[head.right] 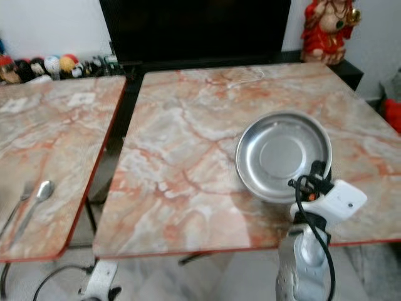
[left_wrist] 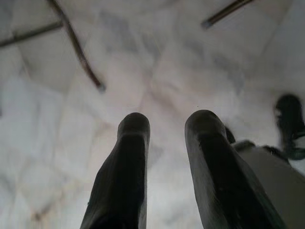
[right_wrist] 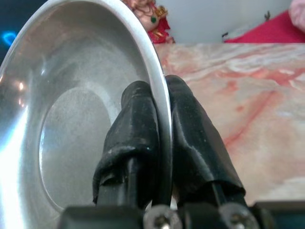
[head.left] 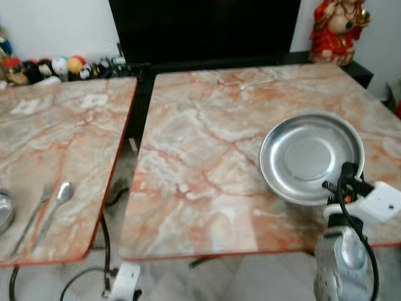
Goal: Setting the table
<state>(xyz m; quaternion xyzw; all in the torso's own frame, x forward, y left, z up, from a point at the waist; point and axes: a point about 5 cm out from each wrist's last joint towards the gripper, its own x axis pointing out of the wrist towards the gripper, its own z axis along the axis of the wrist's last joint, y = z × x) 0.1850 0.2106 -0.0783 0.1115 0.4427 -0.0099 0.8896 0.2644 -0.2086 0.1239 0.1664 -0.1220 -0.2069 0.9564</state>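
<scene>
A round steel plate (head.left: 311, 157) is held in the air above the right marble table (head.left: 207, 169), near its front right corner. My right gripper (head.left: 346, 177) reaches from the front edge and is shut on the plate's near rim. In the right wrist view the two black fingers (right_wrist: 138, 124) pinch the rim between them, one inside the plate (right_wrist: 71, 119) and one outside. A spoon (head.left: 55, 204) and a fork (head.left: 34, 213) lie side by side on the left table (head.left: 62, 138). My left gripper (left_wrist: 167, 121) hangs over the pale floor, open and holding nothing.
A gap with cables on the floor (head.left: 119, 200) separates the two tables. A steel dish edge (head.left: 3, 212) shows at the far left. A red statue (head.left: 338, 28) stands at the back right, small figurines (head.left: 56, 66) at the back left, and a dark cabinet (head.left: 207, 31) behind.
</scene>
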